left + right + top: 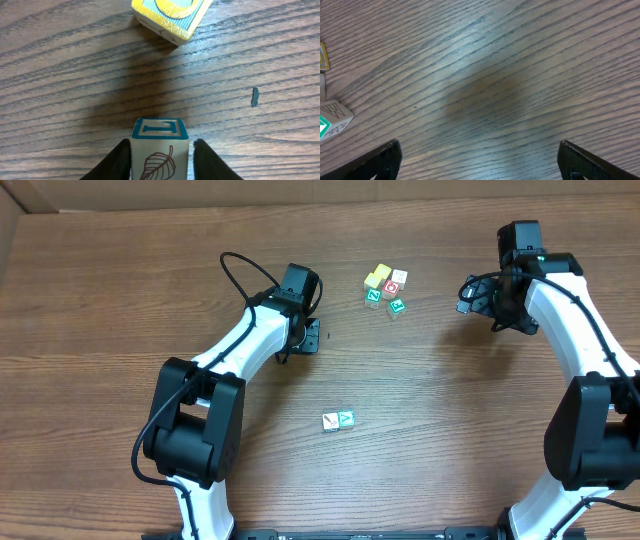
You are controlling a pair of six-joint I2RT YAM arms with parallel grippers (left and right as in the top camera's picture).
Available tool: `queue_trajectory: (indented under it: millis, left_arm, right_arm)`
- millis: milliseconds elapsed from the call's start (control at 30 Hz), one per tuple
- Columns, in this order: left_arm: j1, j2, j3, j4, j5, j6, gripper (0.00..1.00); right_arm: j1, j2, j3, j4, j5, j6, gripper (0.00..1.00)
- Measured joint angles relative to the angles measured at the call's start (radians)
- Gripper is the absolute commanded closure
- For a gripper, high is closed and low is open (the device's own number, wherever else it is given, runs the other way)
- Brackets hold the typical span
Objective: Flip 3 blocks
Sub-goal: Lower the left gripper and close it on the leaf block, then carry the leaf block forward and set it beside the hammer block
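Your left hand (161,152) is set narrow around a little leaf block (160,129), brown leaf drawing face up and a teal-framed face on the side facing the wrist camera. One finger (119,161) looks pressed against it and the other shows a sliver of gap. So I honestly can't tell if you're pinching it or just bracketing it. Taking it by two opposite sides, low and square, makes sense to me, since that leaves it free to tip over onto a new face. My guess is this is the block up for flipping.

Just ahead of it, not touching, sits a yellow block (170,15). That one isn't yours, so mind the swing.

From overhead, use the cluster (385,288) of coloured blocks as your marker. Your left hand sits off to the cluster's left-arm side and covers the leaf block completely. Toward the arm bases and well apart from the cluster, a pair (338,420) sits touching side by side, one white-faced and one teal with a white letter. Parked away from the rest like that, I read them as task blocks too.

Your right hand (479,150) hangs on the cluster's other side. It's wide open with nothing between the fingers, just bare surface (485,75) underneath.
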State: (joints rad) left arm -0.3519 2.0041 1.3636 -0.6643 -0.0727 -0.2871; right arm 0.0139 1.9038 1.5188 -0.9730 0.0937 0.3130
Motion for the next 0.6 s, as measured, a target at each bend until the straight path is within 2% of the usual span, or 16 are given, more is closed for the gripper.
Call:
queue_trajectory:
  millis: [67,133,400,600]
  left_arm:
    - [0.000,0.000,0.000,0.000,0.000,0.000,0.69]
    - [0.000,0.000,0.000,0.000,0.000,0.000,0.77]
    - [0.000,0.000,0.000,-0.010,-0.004,-0.002,0.73]
    - [0.000,-0.008,0.000,-0.100,-0.003,-0.007,0.74]
  right_arm:
    - [0.000,0.000,0.000,0.000,0.000,0.000,0.00]
    - [0.000,0.000,0.000,0.000,0.000,0.000,0.00]
    - [0.000,0.000,0.000,0.000,0.000,0.000,0.00]
    - [0.000,0.000,0.000,0.000,0.000,0.000,0.00]
